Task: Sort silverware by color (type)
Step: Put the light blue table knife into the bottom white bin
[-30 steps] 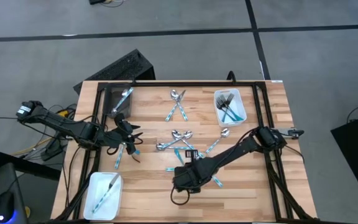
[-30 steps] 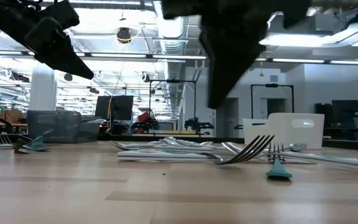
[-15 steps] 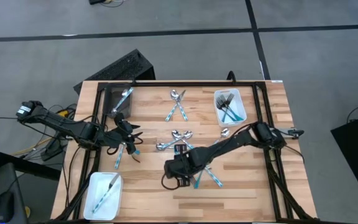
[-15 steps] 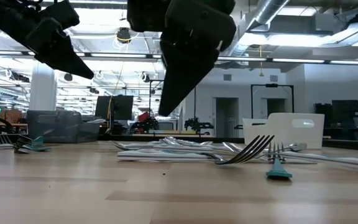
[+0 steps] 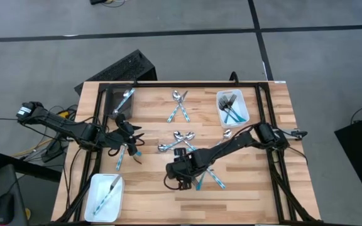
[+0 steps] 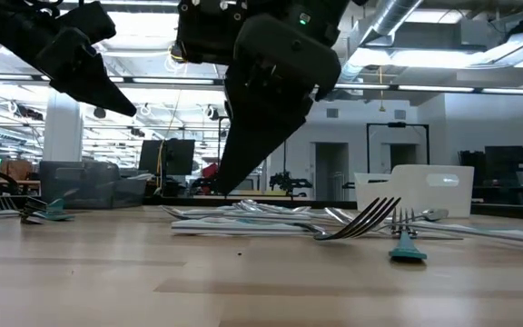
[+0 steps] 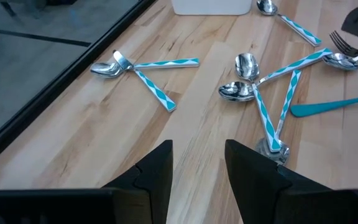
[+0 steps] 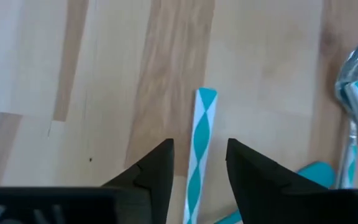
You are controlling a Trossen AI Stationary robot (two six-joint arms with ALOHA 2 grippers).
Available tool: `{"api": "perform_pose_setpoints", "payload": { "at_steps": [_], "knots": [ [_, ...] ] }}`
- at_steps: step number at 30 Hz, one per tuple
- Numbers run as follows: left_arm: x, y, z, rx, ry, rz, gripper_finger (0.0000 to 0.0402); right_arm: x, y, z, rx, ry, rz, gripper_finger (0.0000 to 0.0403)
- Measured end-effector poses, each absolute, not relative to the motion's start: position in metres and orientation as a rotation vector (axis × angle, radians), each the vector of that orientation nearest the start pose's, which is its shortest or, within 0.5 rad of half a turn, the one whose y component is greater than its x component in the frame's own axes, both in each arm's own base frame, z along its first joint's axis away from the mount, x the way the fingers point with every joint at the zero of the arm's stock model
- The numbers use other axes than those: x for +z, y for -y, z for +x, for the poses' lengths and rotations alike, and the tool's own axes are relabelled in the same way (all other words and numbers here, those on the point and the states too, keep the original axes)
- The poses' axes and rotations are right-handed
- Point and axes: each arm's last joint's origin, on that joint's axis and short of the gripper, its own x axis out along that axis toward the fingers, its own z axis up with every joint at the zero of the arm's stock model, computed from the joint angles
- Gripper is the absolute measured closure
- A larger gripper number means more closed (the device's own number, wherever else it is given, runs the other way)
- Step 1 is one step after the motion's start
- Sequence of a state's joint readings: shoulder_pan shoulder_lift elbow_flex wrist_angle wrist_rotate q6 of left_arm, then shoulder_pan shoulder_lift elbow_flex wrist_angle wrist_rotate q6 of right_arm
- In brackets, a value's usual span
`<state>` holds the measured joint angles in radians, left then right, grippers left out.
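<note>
The silverware lies loose on the wooden table (image 5: 244,188): a crossed spoon and knife at the far middle, more spoons (image 5: 182,137) at the centre, and forks (image 5: 211,179) nearer. My right gripper (image 8: 197,165) is open and slants down at the table's middle (image 5: 173,172). Its fingers stand on either side of a teal-and-white striped handle (image 8: 201,137) that lies flat; I see no touch. My left gripper (image 7: 197,165) is open and hovers above bare wood at the left (image 5: 131,141), holding nothing.
A white tray (image 5: 233,108) at the far right holds forks. Another white tray (image 5: 105,196) at the near left holds one knife. A dark bin (image 5: 119,100) at the far left holds a spoon. A black frame (image 5: 269,113) rims the table.
My right gripper has moved toward the table's left edge and down, tipping more steeply toward the tabletop. It now stands low over the silverware at the middle. The silverware has not moved.
</note>
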<state>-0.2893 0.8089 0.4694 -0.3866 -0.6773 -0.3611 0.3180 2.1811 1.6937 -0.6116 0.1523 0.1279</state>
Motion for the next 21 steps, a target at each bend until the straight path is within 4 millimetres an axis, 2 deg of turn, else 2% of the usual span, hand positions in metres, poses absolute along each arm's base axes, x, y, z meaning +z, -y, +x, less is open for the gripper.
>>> {"api": "perform_pose_setpoints", "payload": {
  "at_steps": [8, 21],
  "knots": [
    [0.209, 0.027, 0.155, 0.479, -0.572, -0.002, 0.0267, 0.155, -0.135, 0.434, 0.068, -1.098, -0.089, 0.0238],
    [0.209, 0.027, 0.154, 0.481, -0.58, 0.001, 0.0267, 0.154, -0.132, 0.433, 0.056, -1.104, -0.076, 0.0246]
  ]
}}
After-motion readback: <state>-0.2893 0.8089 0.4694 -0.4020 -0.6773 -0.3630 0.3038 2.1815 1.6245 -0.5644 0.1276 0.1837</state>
